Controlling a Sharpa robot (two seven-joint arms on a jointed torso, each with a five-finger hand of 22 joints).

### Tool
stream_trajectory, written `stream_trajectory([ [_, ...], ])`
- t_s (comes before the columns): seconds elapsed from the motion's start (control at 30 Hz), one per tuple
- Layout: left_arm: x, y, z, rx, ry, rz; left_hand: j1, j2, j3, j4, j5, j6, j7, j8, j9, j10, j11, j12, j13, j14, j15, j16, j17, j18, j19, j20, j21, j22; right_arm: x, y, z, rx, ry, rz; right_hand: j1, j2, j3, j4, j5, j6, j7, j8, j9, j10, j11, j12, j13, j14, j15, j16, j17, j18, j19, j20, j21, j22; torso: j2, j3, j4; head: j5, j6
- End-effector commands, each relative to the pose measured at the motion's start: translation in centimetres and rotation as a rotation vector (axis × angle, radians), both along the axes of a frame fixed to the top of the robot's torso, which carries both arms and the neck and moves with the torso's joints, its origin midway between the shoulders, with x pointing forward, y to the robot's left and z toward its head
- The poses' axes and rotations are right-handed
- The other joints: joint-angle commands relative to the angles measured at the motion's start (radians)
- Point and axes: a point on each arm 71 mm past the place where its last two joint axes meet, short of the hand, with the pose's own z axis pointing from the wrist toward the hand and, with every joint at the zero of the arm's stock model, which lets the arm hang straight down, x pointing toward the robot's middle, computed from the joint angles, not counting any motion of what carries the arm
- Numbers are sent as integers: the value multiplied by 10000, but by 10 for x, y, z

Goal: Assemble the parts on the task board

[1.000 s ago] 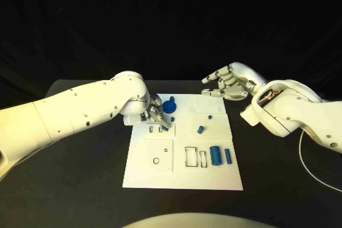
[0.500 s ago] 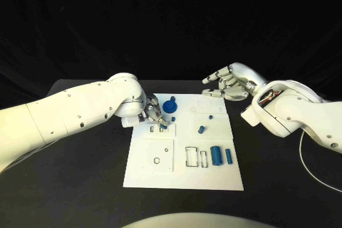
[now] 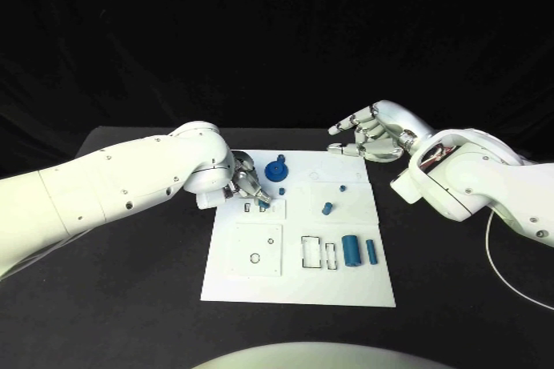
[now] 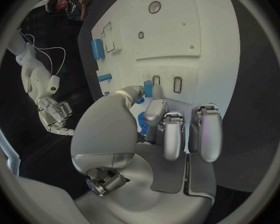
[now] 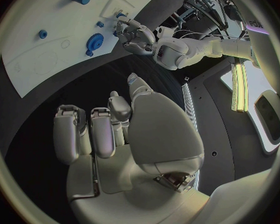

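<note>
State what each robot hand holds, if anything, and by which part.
The left robot hand pinches a small blue part by its upper end, over the board. The right robot hand holds nothing.

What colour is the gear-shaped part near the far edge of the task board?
Blue. The gear-shaped part shows best in the head view, beside the left hand.

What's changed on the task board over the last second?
Little. The left robot hand keeps pinching a small blue part at the board's slots, its arm drawn slightly back. The right robot hand stays hovering beyond the task board. The other parts haven't moved.
</note>
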Motion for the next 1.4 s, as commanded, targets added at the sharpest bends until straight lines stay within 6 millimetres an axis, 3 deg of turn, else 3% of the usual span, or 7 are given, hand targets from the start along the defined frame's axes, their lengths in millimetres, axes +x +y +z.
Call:
stream_trajectory([
  [0.03,0,4,-1,887,-158,140,-78,54,1767,-1726,56,36,-61,60,9,53,8,24,-18,1050,-9,30,2634,-131,570,-18,-34,1560,-1,1,-1,15,103,127,-7,62,-61,23,33,76,-26,8,13,-67,4,-48,-10,562,-35,-41,388,81,-55,-11,-61,-15,10,-1,-9,21,-7],
  [1.4,-5,6,-12,1546,413,-551,-278,-4,1910,-1897,309,113,-83,94,86,103,-12,-44,-75,1050,-19,30,2634,-140,589,-31,-16,1599,0,-1,-5,569,794,56,-34,91,-72,46,59,86,-28,10,14,-55,2,-31,-3,565,-37,-44,391,87,-71,-13,-76,-44,22,-4,-6,142,-68],
])
